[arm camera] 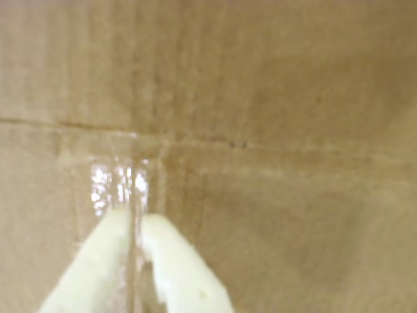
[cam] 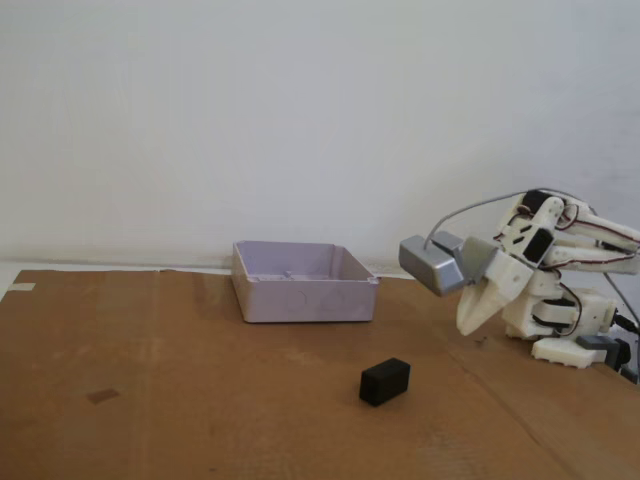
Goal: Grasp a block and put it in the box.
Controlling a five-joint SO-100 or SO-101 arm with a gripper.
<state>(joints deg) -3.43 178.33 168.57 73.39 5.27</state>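
Block (cam: 385,381): on the cardboard, at five o'clock of the box (cam: 304,283), ungrasped. Gripper (cam: 468,328): jaws together, empty, at two o'clock of block. I judge approach pending; I must open, then reach.

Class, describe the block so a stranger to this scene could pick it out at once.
Start at the brown cardboard sheet covering the table. In the fixed view, the block lies in front of the pale box, slightly to its right. It is the only small matte black thing there.

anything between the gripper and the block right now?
Nothing. In the fixed view, only bare brown cardboard lies between the gripper and the block. The box sits off to the left, behind that stretch.
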